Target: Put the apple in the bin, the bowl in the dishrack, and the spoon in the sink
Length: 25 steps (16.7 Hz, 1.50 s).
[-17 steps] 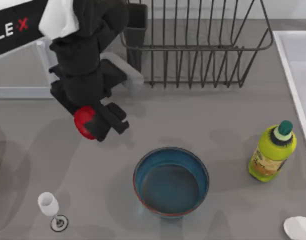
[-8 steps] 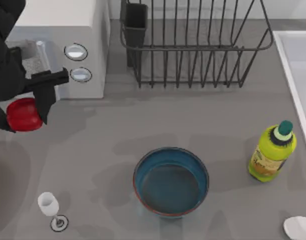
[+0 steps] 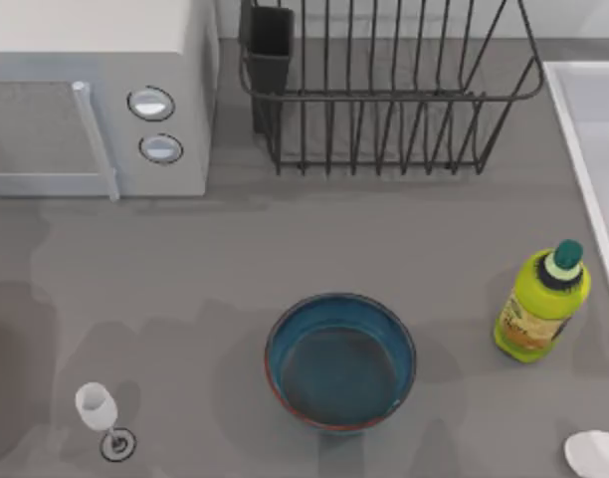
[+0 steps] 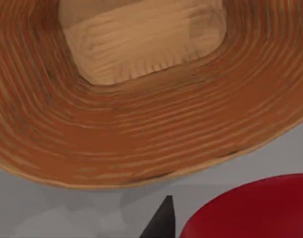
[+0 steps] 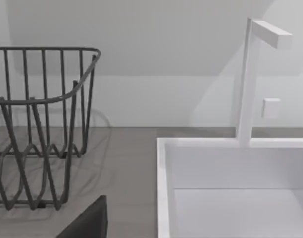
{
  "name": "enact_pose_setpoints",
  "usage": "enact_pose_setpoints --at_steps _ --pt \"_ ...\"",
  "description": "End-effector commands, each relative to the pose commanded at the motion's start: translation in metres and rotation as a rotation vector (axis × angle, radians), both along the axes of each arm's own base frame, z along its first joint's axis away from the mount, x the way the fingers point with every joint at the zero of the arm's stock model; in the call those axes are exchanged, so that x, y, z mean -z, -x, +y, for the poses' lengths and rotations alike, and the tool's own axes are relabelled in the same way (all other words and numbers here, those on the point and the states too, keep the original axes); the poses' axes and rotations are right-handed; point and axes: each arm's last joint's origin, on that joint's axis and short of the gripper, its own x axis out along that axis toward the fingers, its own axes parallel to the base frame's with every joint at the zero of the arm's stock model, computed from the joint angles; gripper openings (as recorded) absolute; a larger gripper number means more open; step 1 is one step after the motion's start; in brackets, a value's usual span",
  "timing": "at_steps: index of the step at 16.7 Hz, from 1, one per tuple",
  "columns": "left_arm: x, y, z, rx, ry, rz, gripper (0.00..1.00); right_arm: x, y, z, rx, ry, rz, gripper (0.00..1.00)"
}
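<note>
The red apple [image 4: 250,208] sits close in the left wrist view beside one dark fingertip [image 4: 160,220] of my left gripper, which is shut on it. Just beyond it is the brown woven bin [image 4: 141,99], seen from above its rim. The teal-blue bowl [image 3: 339,360] stands at the table's front middle. The pale spoon [image 3: 595,453] lies at the front right corner. The black dishrack [image 3: 384,100] [image 5: 42,124] stands at the back. The white sink [image 3: 583,119] [image 5: 164,188] is at the right edge. A dark fingertip [image 5: 87,220] of my right gripper shows near the rack and sink.
A white microwave [image 3: 96,100] with two knobs stands at the back left. A green bottle [image 3: 541,304] stands to the right of the bowl, near the sink. A small stemmed glass [image 3: 98,408] is at the front left. A white faucet [image 5: 250,79] rises behind the sink.
My left arm carried the apple from beside the microwave to the left and out of the top view. Bowl, bottle, glass and spoon have not moved.
</note>
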Motion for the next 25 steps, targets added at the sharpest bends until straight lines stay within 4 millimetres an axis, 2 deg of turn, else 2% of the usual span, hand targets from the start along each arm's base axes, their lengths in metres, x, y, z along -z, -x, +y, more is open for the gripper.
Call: enact_pose_setpoints --at_steps 4,11,23,25 --pt "-0.003 0.012 0.029 -0.233 -0.016 -0.009 0.0 0.0 0.0 0.0 0.0 0.0 0.0 1.0" --pt "-0.003 0.012 0.032 -0.244 -0.018 -0.009 0.0 0.0 0.0 0.0 0.0 0.0 0.0 1.0" --pt "0.063 0.007 0.033 -0.25 -0.02 -0.013 0.0 0.0 0.0 0.0 0.0 0.0 0.0 1.0" --pt "0.066 0.007 0.033 -0.252 -0.019 -0.011 0.0 0.0 0.0 0.0 0.0 0.0 0.0 1.0"
